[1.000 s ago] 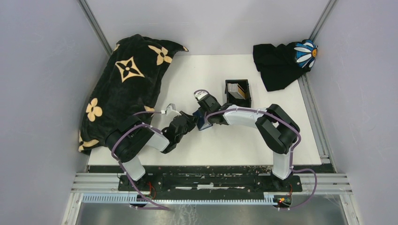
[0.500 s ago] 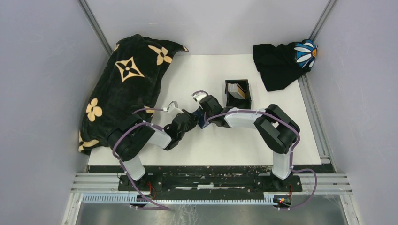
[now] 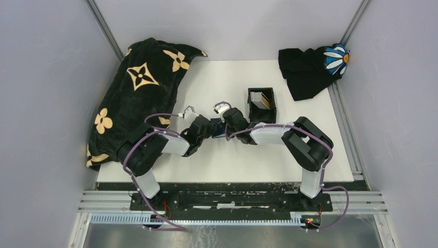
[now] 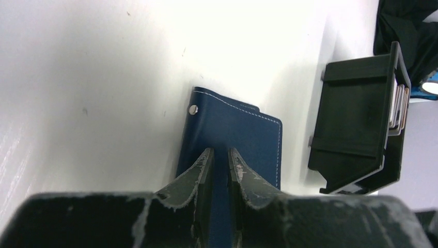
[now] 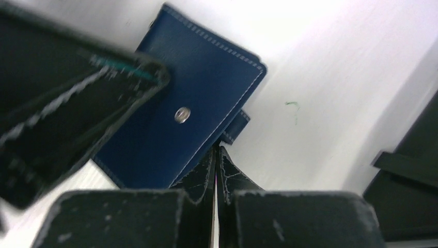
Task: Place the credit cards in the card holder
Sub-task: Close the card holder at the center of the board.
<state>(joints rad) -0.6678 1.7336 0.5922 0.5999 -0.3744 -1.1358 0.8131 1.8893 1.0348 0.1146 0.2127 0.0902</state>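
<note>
The navy card holder (image 4: 235, 129) lies folded on the white table, its snap stud showing. My left gripper (image 4: 218, 151) is shut on its near edge, the blue leather pinched between the jaws. My right gripper (image 5: 217, 149) is shut with nothing between its fingers, the tips resting against the card holder (image 5: 181, 88) beside its snap tab (image 5: 236, 127). In the top view both grippers meet at the card holder (image 3: 217, 126), left gripper (image 3: 208, 126) on one side and right gripper (image 3: 226, 123) on the other. The credit cards (image 3: 263, 99) stand on edge in the black tray (image 4: 356, 129).
The black tray (image 3: 262, 110) sits just right of the grippers. A black blanket with tan flowers (image 3: 137, 98) covers the table's left side. A dark cloth with a blue and white flower (image 3: 310, 70) lies at the back right corner.
My right gripper has closed from open to fully shut at the card holder's tab edge. My left gripper and the card holder have shifted slightly away from the bases.
</note>
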